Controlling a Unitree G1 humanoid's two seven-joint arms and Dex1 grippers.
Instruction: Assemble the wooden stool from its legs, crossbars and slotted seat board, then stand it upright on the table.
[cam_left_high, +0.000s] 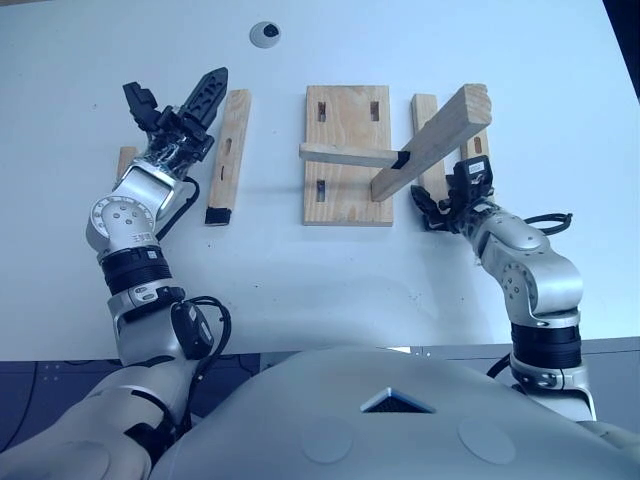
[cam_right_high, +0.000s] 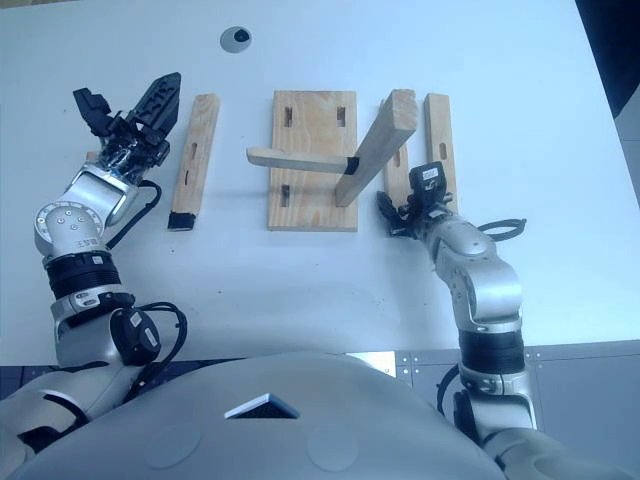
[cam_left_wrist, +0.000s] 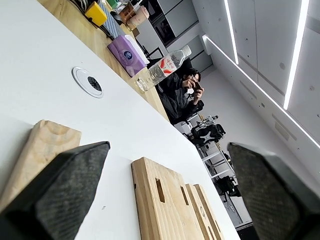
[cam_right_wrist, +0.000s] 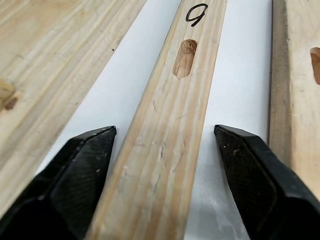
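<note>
The slotted seat board (cam_left_high: 345, 200) lies flat mid-table. A leg (cam_left_high: 432, 140) with a crossbar (cam_left_high: 340, 154) plugged into it stands in the board's near right slot. Another leg (cam_left_high: 230, 150), black at its near end, lies left of the board. Two more legs (cam_left_high: 424, 110) (cam_left_high: 477, 143) lie to the right. My right gripper (cam_left_high: 440, 205) is open, its fingers (cam_right_wrist: 80, 170) straddling the near end of a flat slotted leg (cam_right_wrist: 170, 130) without touching it. My left gripper (cam_left_high: 175, 95) is open above the table, left of the left leg (cam_left_wrist: 45, 145), holding nothing.
A short wooden piece (cam_left_high: 125, 160) lies under my left forearm. A round cable grommet (cam_left_high: 265, 35) sits at the back of the white table. Beyond the table, the left wrist view shows a water bottle (cam_left_wrist: 162, 67) and a tissue box (cam_left_wrist: 127, 52) on a wooden counter.
</note>
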